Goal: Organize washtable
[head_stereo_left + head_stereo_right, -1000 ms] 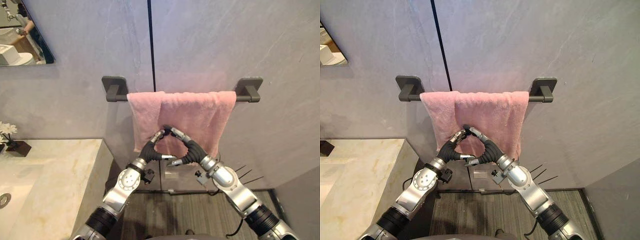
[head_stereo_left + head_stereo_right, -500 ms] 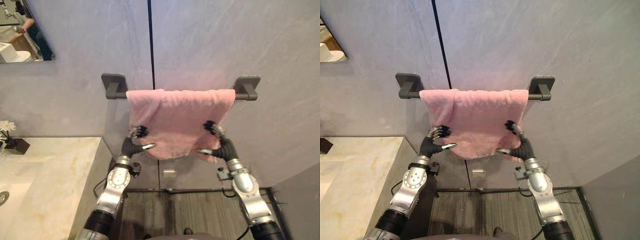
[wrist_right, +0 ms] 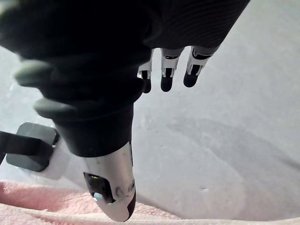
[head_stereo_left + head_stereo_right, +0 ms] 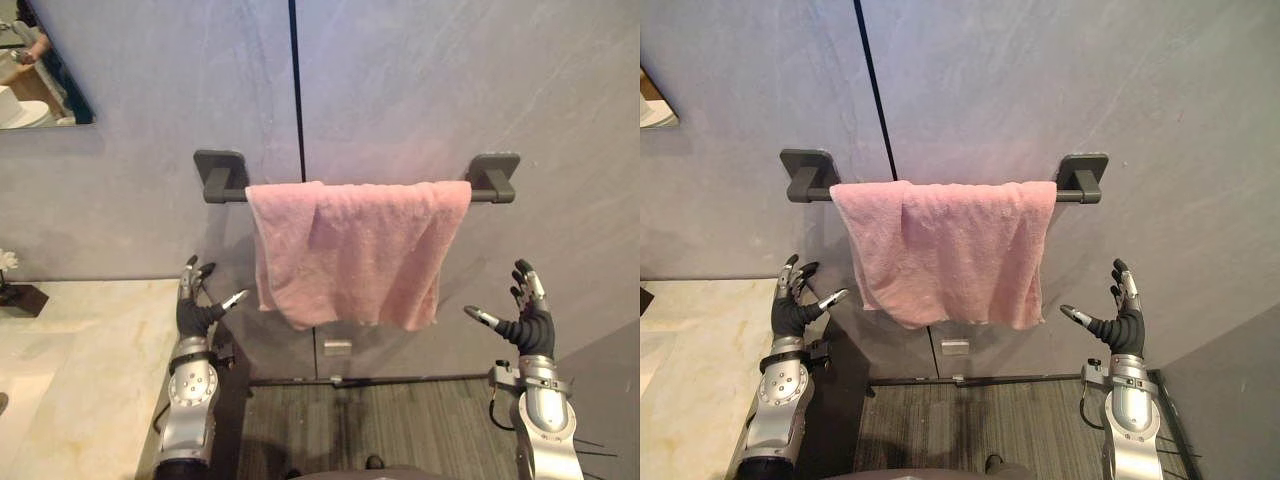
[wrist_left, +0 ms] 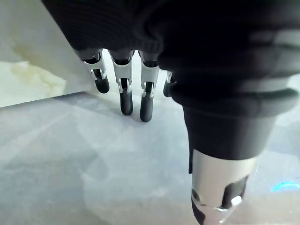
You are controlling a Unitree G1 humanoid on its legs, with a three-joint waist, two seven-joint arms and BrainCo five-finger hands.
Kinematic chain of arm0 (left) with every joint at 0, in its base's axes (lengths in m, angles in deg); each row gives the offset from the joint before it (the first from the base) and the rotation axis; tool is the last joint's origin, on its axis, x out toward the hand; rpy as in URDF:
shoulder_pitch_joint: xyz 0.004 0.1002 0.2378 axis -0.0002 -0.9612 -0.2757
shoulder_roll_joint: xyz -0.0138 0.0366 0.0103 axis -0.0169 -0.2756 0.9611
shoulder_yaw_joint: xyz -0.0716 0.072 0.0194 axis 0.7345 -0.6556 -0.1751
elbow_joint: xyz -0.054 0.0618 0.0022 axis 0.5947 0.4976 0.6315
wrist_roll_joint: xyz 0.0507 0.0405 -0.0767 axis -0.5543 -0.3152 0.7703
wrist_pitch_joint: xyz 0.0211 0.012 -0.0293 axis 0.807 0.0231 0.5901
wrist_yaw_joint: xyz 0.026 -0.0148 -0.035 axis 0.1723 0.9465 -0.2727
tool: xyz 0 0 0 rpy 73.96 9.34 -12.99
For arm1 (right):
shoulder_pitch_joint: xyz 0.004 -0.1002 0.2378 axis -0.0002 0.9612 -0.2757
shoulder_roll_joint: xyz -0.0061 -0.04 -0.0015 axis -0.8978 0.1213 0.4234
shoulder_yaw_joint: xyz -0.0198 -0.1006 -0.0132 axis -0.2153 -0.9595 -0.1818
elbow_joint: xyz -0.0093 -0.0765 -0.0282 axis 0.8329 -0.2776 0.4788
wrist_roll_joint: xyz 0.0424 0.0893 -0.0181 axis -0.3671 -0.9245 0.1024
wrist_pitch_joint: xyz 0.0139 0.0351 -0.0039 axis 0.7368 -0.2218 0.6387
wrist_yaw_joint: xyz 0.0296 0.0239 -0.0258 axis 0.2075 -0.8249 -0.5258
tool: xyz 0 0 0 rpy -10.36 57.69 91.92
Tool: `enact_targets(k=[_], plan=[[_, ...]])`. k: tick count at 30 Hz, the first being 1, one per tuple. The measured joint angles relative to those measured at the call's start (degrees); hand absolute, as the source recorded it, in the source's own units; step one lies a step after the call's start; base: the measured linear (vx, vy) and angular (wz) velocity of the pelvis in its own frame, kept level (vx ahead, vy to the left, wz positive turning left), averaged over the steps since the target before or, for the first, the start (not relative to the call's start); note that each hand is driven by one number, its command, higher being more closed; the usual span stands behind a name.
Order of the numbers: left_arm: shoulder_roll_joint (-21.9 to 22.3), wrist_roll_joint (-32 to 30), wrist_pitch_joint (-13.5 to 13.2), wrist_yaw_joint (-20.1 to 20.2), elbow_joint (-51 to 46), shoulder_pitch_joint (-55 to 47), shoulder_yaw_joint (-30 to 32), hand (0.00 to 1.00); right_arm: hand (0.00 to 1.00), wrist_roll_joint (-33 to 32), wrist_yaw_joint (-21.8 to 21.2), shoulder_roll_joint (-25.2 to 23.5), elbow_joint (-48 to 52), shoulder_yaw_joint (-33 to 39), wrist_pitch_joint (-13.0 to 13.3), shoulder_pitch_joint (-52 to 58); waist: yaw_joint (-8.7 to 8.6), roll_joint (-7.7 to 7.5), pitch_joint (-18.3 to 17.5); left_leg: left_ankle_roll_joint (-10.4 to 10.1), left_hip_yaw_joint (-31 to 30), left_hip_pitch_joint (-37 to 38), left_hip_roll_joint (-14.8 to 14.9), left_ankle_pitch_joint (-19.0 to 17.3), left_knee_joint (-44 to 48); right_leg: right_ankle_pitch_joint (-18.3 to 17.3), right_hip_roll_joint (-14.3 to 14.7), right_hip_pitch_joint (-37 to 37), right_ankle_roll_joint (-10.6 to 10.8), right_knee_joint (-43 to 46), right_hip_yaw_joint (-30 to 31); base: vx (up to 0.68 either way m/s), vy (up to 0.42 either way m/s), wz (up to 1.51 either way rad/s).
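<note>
I've pulled both hands off the towel [image 4: 350, 250] and out wide. Left hand [image 4: 195, 310] is raised beside the counter [image 4: 90, 360], right hand [image 4: 527, 318] raised opposite, fingers spread, holding nothing. Towel hangs over the bar [image 4: 225, 194].

No legible text, label, brand, number or sign on any surface

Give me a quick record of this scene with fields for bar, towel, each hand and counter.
bar: dark, on grey wall
towel: pink, draped over the bar, lower edge uneven
left hand: open, left of the towel, not touching it
right hand: open, right of the towel, not touching it
counter: marble, lower left
</note>
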Motion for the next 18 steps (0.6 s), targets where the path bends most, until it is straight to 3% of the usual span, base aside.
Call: enact_targets(k=[5,11,18], plan=[[0.89,1.6,-0.07,2.46,1.39,-4.46,-0.18,0.0,0.0,1.54,-0.03,-0.34,-4.86,1.44,-0.43,2.49,-0.04,-0.09,0.48,0.02,0.01,-0.12,0.03,-0.09,0.05,-0.07,-0.01,0.0,0.07,0.01,-0.16,0.0,-0.005,0.01],[-0.41,3.28,0.14,8.44,14.57,-7.46,-3.76,0.0,0.0,6.49,-0.19,-0.17,-22.42,-0.43,-2.24,2.58,0.04,0.51,0.87,-0.01,-0.3,-0.25,0.06,-0.11,0.15,-0.45,-0.15,0.51,0.3,0.21,-0.98,-0.02,-0.022,0.06],[-1.58,1.6,1.3,9.76,28.48,-8.37,-5.04,0.0,0.0,7.52,-0.84,0.46,-37.28,-3.75,-3.45,1.52,0.4,0.55,0.89,-0.35,-0.28,-0.03,0.23,-0.78,1.36,-1.73,-0.13,0.33,0.14,2.37,-1.08,-0.03,-0.017,0.01]])
